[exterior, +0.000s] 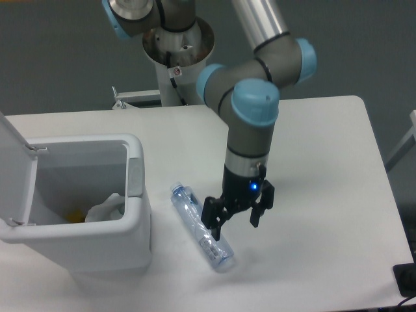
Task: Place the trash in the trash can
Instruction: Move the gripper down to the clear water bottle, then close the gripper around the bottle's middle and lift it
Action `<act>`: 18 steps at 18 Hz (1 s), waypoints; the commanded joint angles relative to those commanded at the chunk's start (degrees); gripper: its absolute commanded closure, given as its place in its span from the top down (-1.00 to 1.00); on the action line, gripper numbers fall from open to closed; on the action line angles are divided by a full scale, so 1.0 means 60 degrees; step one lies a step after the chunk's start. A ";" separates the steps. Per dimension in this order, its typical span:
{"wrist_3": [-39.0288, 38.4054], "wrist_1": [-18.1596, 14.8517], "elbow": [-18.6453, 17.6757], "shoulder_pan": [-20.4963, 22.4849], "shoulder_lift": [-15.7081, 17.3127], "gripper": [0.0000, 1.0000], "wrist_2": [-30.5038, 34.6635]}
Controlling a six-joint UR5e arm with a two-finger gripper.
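Note:
The clear bluish plastic bottle [194,219] lies diagonally on the white table, just right of the trash can. The trash can [139,218] is a big white bin at the left with its flip lid [14,170] standing up. Inside it rests the crumpled white paper wad [104,209]. My gripper [234,228] hangs well above the table, over the bottle's lower end, open. One fingertip [214,233] is above the bottle, and the other stands over bare table. Nothing is held between the fingers.
The robot's pedestal [179,58] rises behind the table's far edge. A small yellow thing [77,213] lies in the bin beside the wad. A black object [406,279] sits off the table's lower right corner.

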 joint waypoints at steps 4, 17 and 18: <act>0.0396 0.0088 0.0219 -0.0220 -0.0748 1.00 0.0280; 0.0807 0.0103 0.0322 -0.0484 -0.1378 1.00 0.0324; 0.0807 0.0088 0.0308 -0.0484 -0.1393 1.00 0.0324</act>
